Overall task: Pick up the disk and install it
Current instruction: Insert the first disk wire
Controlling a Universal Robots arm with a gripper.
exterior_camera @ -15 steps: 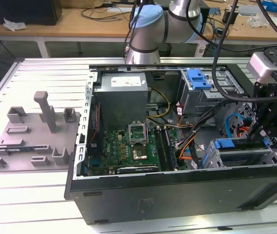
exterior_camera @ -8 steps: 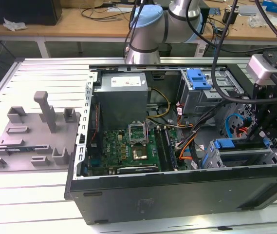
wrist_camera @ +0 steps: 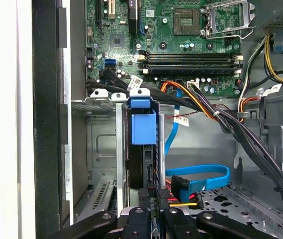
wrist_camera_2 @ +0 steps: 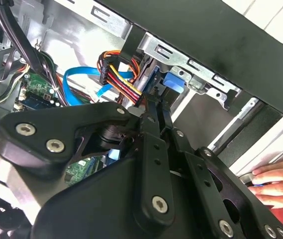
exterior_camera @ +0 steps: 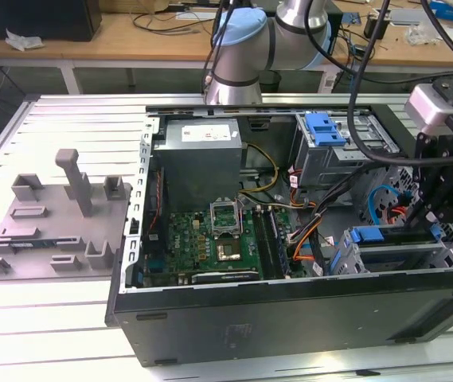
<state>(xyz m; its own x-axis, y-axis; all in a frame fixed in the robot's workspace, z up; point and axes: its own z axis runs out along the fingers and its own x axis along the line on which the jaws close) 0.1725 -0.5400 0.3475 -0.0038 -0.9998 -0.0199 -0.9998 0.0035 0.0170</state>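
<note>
The disk [wrist_camera: 143,130] stands on edge in the drive bay at the front of the open computer case. Its blue carrier tab faces the motherboard. In the exterior view the same blue tab of the disk [exterior_camera: 365,235] shows in the lower bay, at that view's right. My gripper [wrist_camera: 153,193] reaches in from behind the disk. Its black fingers [wrist_camera_2: 150,117] lie close together on the disk's rear edge, near the power and data plugs. From outside, the gripper [exterior_camera: 447,187] hangs over the case's right end.
A bare blue latch piece [exterior_camera: 325,127] sits on the upper drive cage. Cable bundles [wrist_camera: 216,114] and a blue data cable [wrist_camera: 201,174] cross beside the bay. The grey power-supply box [exterior_camera: 201,155] stands at the rear. A person's hand [wrist_camera_2: 275,180] rests outside the case wall. A grey fixture plate [exterior_camera: 55,223] lies at the left.
</note>
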